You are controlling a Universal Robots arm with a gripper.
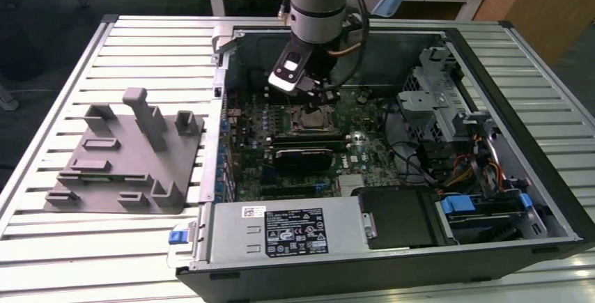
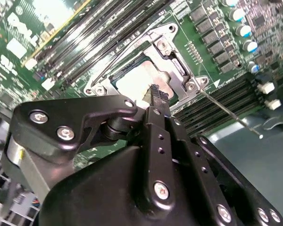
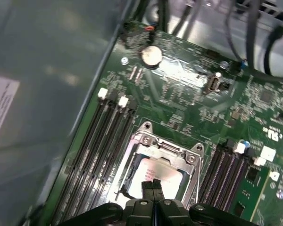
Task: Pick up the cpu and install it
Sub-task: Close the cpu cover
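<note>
- Gripper (image 3: 152, 187), in both wrist views (image 2: 156, 95): clenched, fingertips pressed together with nothing between them, just over the cpu.
- Cpu (image 3: 155, 172) lies flat in the socket (image 3: 191, 157), silvery top up.
- Memory slots (image 3: 96, 141) flank the socket.
- Exterior view: grey fixture (image 1: 121, 157) on the table (image 1: 93, 247), beside the case (image 1: 391, 268), on the exterior view's left.

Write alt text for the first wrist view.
The gripper, fingertips closed together, is poised at the cpu, whose silvery top sits inside the metal-framed socket on a green motherboard. Black memory slots run along both sides of the socket.
</note>
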